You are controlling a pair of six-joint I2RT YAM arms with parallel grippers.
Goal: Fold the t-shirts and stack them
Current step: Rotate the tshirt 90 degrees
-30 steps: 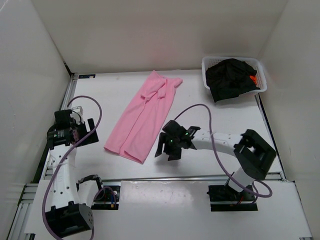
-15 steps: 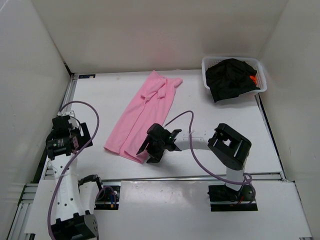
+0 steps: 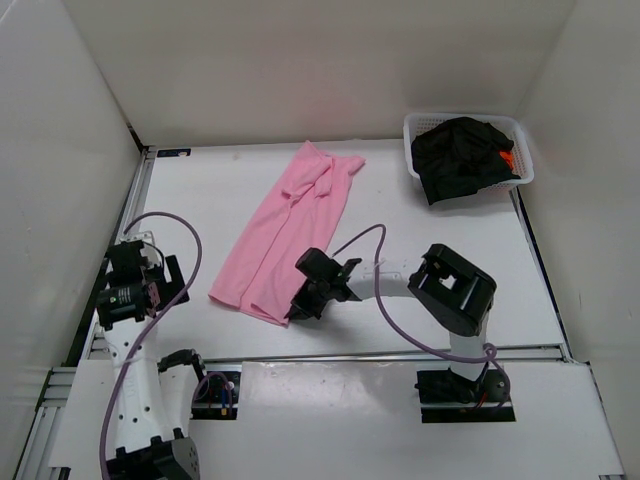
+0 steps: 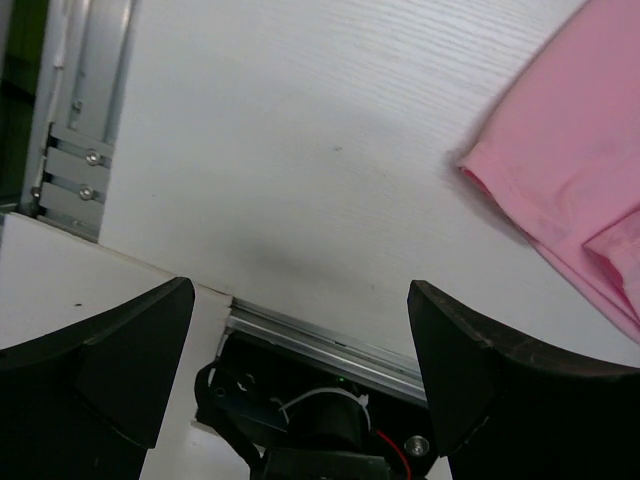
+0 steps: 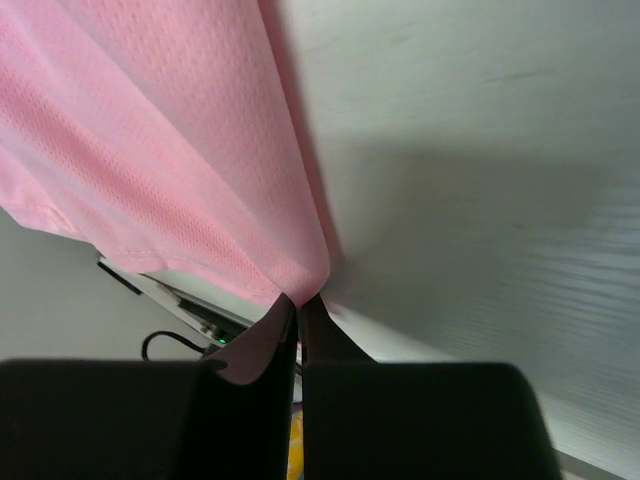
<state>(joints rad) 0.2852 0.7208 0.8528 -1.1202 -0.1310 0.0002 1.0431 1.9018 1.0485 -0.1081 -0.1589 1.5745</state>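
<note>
**A:** Which garment lies on the white table (image 3: 200, 200)?

**B:** The light pink t-shirt (image 3: 290, 225). It is laid out as a long strip running on a diagonal, with its bunched sleeves at the far end and its hem at the near end, towards the arms.

**A:** State of the right gripper (image 5: 297, 305)?

**B:** Clenched on the near right corner of the pink hem. In the right wrist view the two dark fingertips meet with a pinch of pink knit between them, and the cloth fans upward and to the left from that pinch. The overhead view places this gripper at the strip's lower right corner, low over the table.

**A:** And the left gripper (image 4: 300, 320)?

**B:** Released. Its jaws stand wide apart with nothing between them. It hangs over bare table near the left edge, and the hem's near left corner lies apart from it, to one side.

**A:** The other shirts?

**B:** The black t-shirt (image 3: 460, 155) is heaped in the white mesh basket (image 3: 420, 125) at the far right corner and spills over the near rim. The bright orange t-shirt (image 3: 507, 157) shows only as a small patch at the black one's right side.
</note>
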